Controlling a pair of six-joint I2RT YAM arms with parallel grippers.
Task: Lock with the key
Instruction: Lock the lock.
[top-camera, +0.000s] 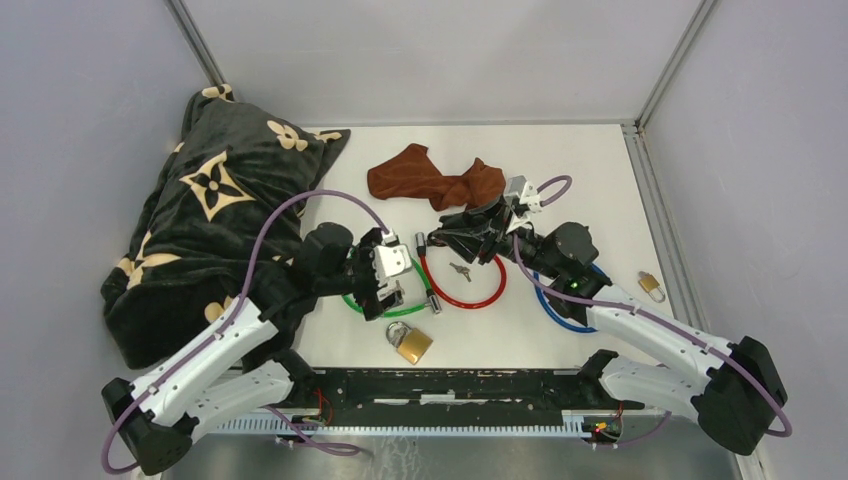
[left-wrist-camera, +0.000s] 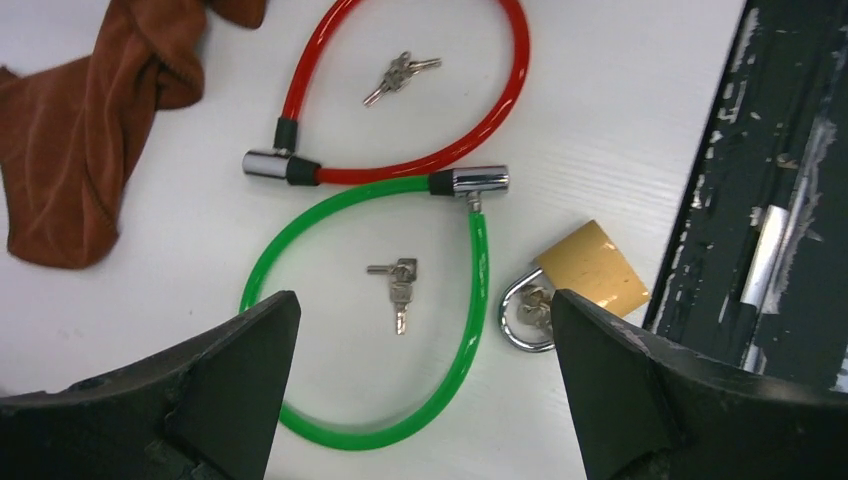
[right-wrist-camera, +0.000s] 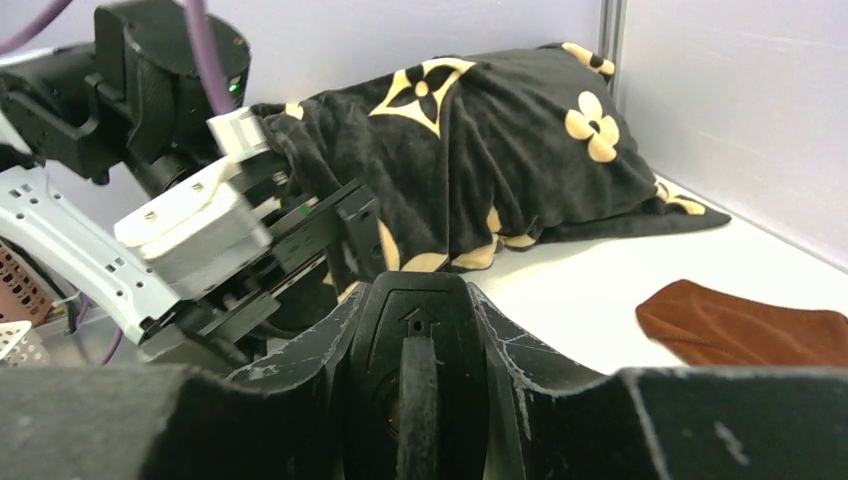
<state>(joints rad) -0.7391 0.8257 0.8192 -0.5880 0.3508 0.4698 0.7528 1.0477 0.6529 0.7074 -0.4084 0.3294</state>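
The green cable lock (left-wrist-camera: 479, 290) lies as a closed loop on the white table (top-camera: 560, 160), with its chrome barrel (left-wrist-camera: 480, 181) at the loop's 3 o'clock in the top view. A bunch of keys (left-wrist-camera: 400, 290) lies inside the loop. The left gripper (left-wrist-camera: 425, 300) hangs over it with jaws spread wide and holding nothing.

A red cable lock (left-wrist-camera: 310, 70), also a closed loop, touches it at 2 o'clock and has a second bunch of keys (left-wrist-camera: 400, 72) inside. The right gripper (top-camera: 447, 238) sits above the red loop's 10 o'clock edge. Its fingers hug a black piece (right-wrist-camera: 418, 330) marked with an arrow; I cannot tell what it is.

A brass padlock (left-wrist-camera: 592, 268) lies at the green loop's 5 o'clock. A blue cable lock (top-camera: 558, 318) lies partly under the right arm, with a small padlock (top-camera: 650, 286) at its 3 o'clock. A brown cloth (left-wrist-camera: 90, 130) lies at 12 o'clock from the red loop. A black flowered blanket (top-camera: 215, 220) is heaped along the table's 9 o'clock side. Grey walls (top-camera: 420, 50) enclose the table, and a scuffed black rail (top-camera: 450, 385) runs along its near edge.
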